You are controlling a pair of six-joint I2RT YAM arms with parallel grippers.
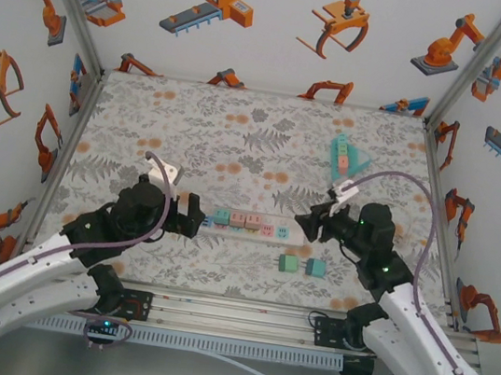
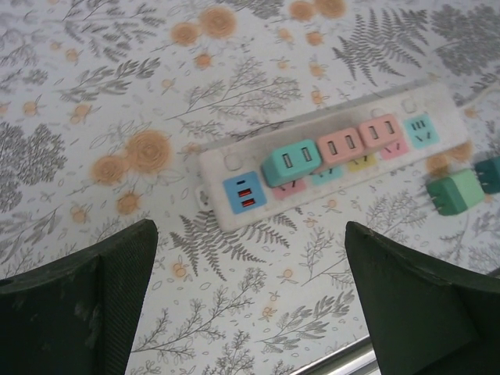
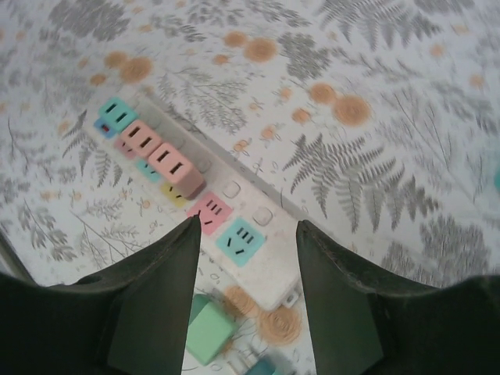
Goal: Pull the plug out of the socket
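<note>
A white power strip lies across the table's middle. Three plugs stand in its left half: a teal plug and two pink plugs. In the right wrist view the pink plugs sit beyond an empty pink socket and an empty teal socket. My left gripper is wide open, just off the strip's left end, with nothing between its fingers. My right gripper hovers open over the strip's right end, its fingers either side of the empty sockets.
Two loose plugs, light green and dark teal, lie just in front of the strip's right end. A teal and pink object rests at the back right. Patterned walls close in the table on three sides.
</note>
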